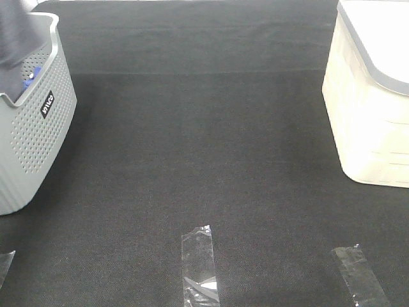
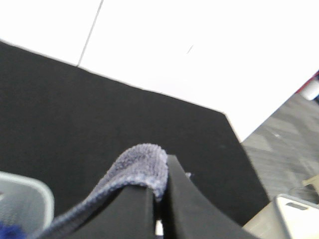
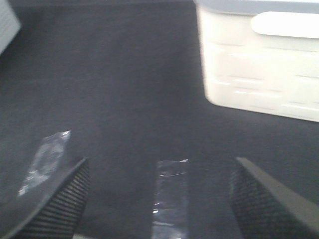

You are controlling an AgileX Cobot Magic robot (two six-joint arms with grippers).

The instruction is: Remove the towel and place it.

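Left hand (image 2: pixel 161 191) clenched on a fold of the towel (image 2: pixel 142 162), held above the grey basket (image 1: pixel 38 134), with the cloth trailing down into it. Right hand (image 3: pixel 159 199) spread wide, grasping nothing, well above the tabletop (image 1: pixel 204 147). Removal step appears under way; next move likely calls for lifting the tail clear of the rim, then carrying it to open tabletop.

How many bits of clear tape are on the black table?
3. The middle tape strip lies at the front centre, the right tape strip at the front right, and the left tape strip is cut off at the left edge. More may lie out of view.
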